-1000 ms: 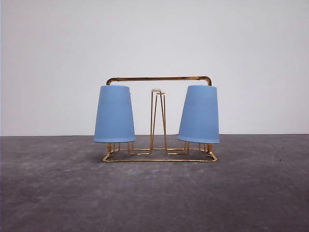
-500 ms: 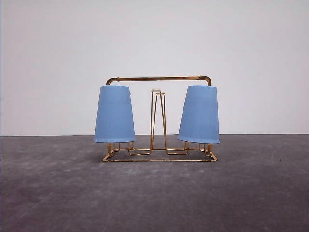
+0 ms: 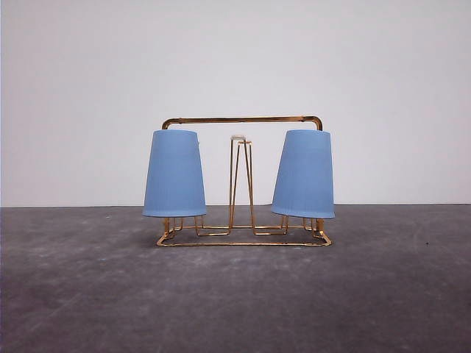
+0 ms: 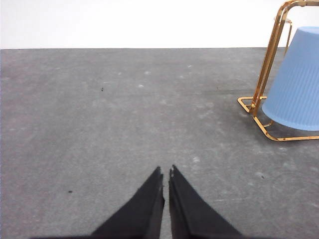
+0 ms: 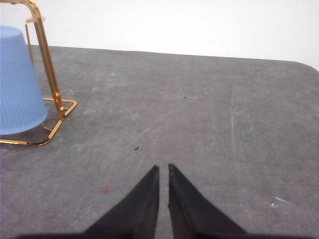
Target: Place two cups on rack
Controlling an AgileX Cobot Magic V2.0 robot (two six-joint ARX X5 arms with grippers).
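Spanning the whole lower part of the front view, the grey table (image 3: 235, 294) carries the rack (image 3: 243, 120) at its middle, in front of a white wall (image 3: 235, 59). Its long axis runs from side to side, with the arched top bar level and the flat wire base resting on the table. Both cups hang upside down on the rack, mouths down and closed ends up, each cup's long axis close to upright. The left cup (image 3: 174, 175) sits nearly straight, while the right cup (image 3: 305, 175) leans a little, its top tipped away from the middle of the rack. Each cup hides the prong that carries it, so only short wire legs show beneath the rims. Between the cups stands a bare prong (image 3: 239, 138) with a white tip, pointing up. What is inside the cups cannot be seen, since their mouths face down.

Each wrist view cuts its cup off at the frame edge. The left gripper (image 4: 166, 172) hovers over bare table, well apart from the rack, fingers drawn almost together and holding nothing. The right gripper (image 5: 164, 169) does likewise on the other side, with only a thin slit between its fingers.
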